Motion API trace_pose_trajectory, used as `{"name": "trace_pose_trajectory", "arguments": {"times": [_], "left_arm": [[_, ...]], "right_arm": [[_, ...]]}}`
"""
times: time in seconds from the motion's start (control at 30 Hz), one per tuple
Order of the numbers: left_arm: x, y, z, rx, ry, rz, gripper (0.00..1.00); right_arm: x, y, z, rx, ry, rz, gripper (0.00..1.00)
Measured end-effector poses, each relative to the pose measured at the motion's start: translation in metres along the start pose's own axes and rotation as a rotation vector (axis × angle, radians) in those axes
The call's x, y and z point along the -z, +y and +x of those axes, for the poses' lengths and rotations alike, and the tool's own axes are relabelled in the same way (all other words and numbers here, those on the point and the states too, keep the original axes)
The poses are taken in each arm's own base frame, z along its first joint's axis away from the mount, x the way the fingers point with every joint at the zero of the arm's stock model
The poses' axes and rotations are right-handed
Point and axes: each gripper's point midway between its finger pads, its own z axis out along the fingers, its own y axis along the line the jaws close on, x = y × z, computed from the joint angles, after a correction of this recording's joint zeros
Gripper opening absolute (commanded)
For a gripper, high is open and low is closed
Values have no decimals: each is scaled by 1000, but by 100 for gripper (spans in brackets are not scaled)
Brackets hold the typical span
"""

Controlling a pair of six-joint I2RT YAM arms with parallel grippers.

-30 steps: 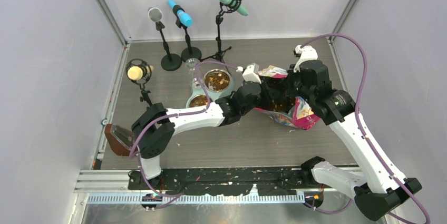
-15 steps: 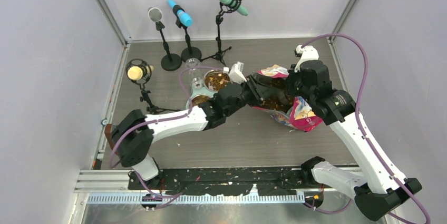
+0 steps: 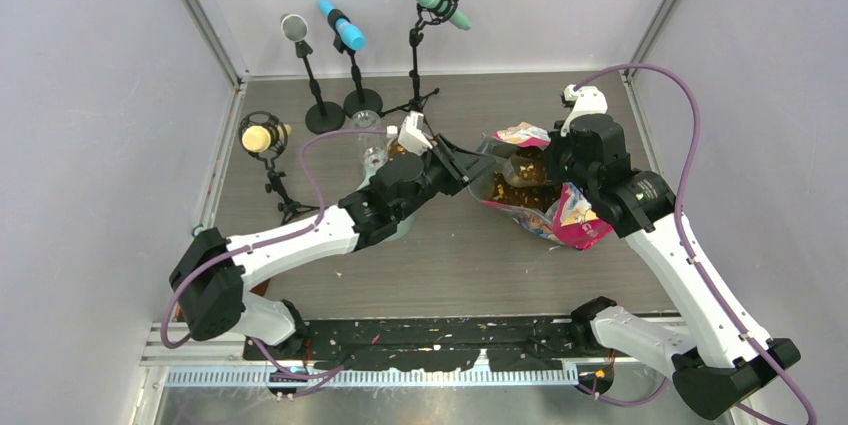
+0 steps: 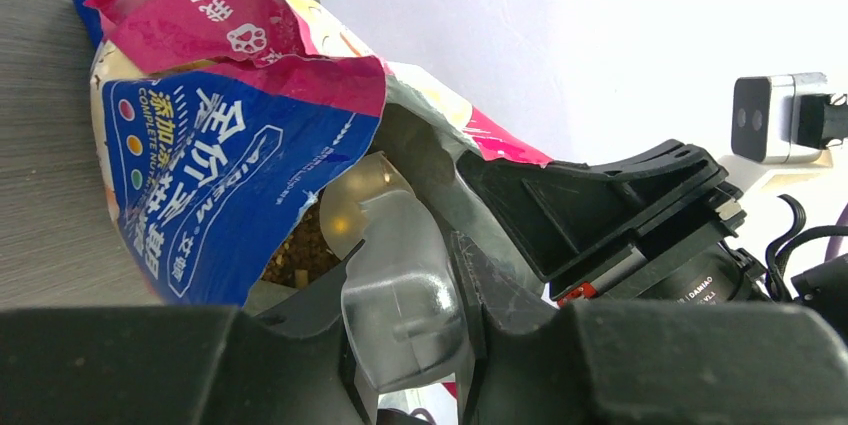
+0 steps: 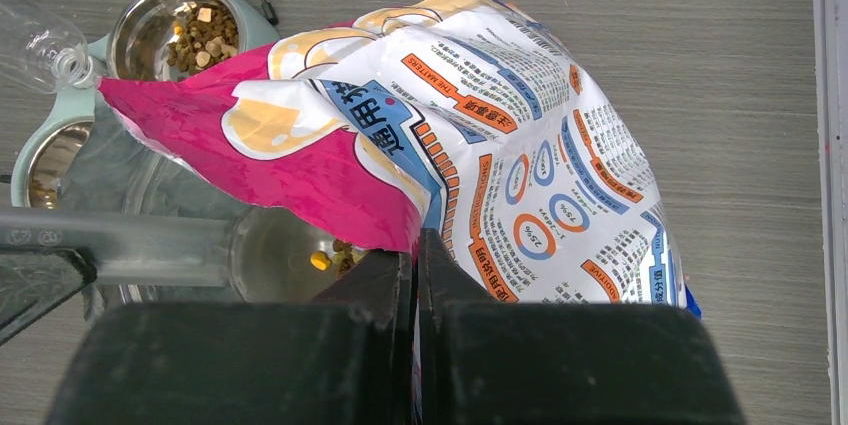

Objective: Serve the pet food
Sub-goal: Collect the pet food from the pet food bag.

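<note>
Our left pincer [image 4: 405,345] was clamped on the clear scoop [image 4: 368,197] at the mouth of the bag [image 5: 520,135], and our right pincer [image 5: 415,260] was pinched shut on the bag's rim. The pet food [image 3: 515,182] lay inside the bag, toward the right edge of the table [image 3: 470,265]; we judged the scoop should dip under the pellets, then lift out level.

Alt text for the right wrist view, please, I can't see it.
The right fingers pinch the torn pink edge of the pet food bag, holding its mouth open. A clear scoop reaches in from the left; a steel bowl holding kibble sits upper left.
</note>
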Motion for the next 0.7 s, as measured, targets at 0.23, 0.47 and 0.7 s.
{"name": "trace_pose_trajectory", "arguments": {"times": [0.23, 0.47, 0.7], "left_arm": [[17, -5, -12, 19, -19, 8, 0], [43, -11, -28, 13, -43, -8, 0], [62, 0, -41, 21, -71, -49, 0]], "right_arm": [[0, 0, 0, 0, -1, 1, 5], [0, 0, -1, 0, -2, 1, 5], [0, 0, 0, 0, -1, 1, 5]]}}
